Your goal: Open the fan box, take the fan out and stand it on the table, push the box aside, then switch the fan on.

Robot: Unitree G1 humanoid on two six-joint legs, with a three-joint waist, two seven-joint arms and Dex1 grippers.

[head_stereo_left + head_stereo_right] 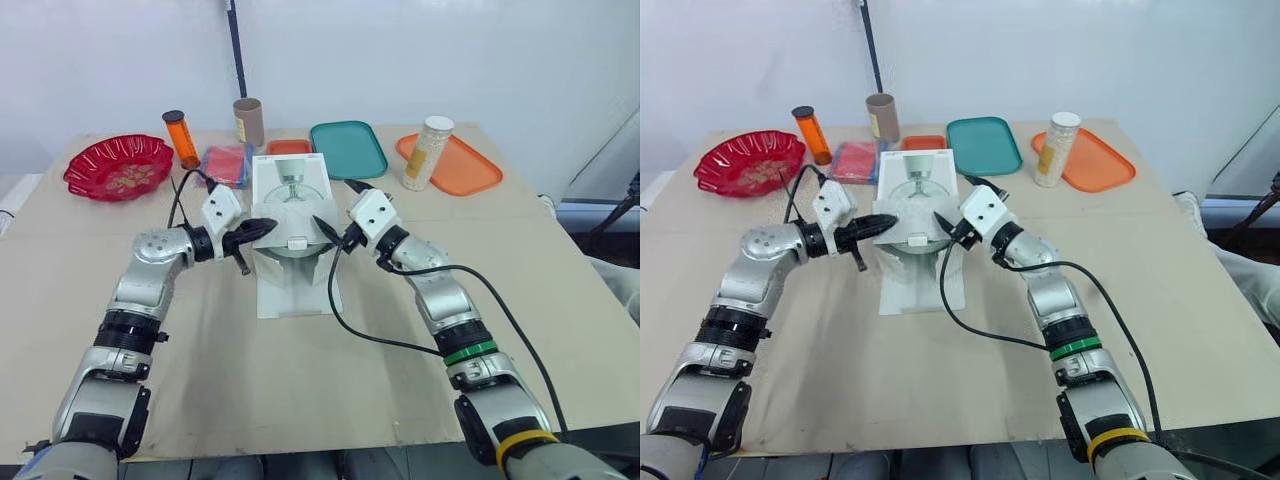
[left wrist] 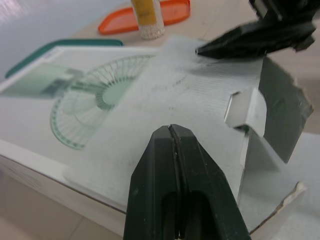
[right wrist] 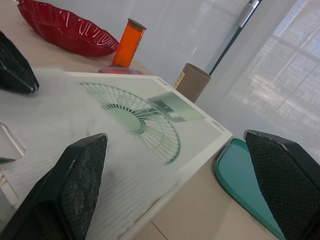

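The box (image 1: 290,185) lay flat in the middle of the surface (image 1: 300,400), its fan picture facing up. Its white flap (image 1: 295,290) was folded out towards me and rested on the surface.

My left hand (image 1: 268,226) was closed, the two black fingers (image 2: 180,185) pressed together with nothing between them. It pointed in from the box's left side, its tip over the near left part of the box, just above the edge where the flap began. I could not tell whether the tip touched the card.

My right hand (image 1: 330,200) was open, its fingers (image 3: 75,185) spread wide. It came in from the box's right side. One finger reached over the near part of the box top, its point close to my left hand's tip. The other finger stood out past the box's right edge, towards the teal tray (image 1: 348,148). So the box lay between my two hands, under both tips, and neither hand gripped it.

Behind the box, a red packet (image 1: 226,163) lay just beside its far left corner. Farther back stood an orange bottle (image 1: 180,138) and a cardboard tube (image 1: 248,121). A red bowl (image 1: 118,166) sat well off to the left. To the right a jar (image 1: 428,152) stood on the edge of an orange tray (image 1: 470,170).
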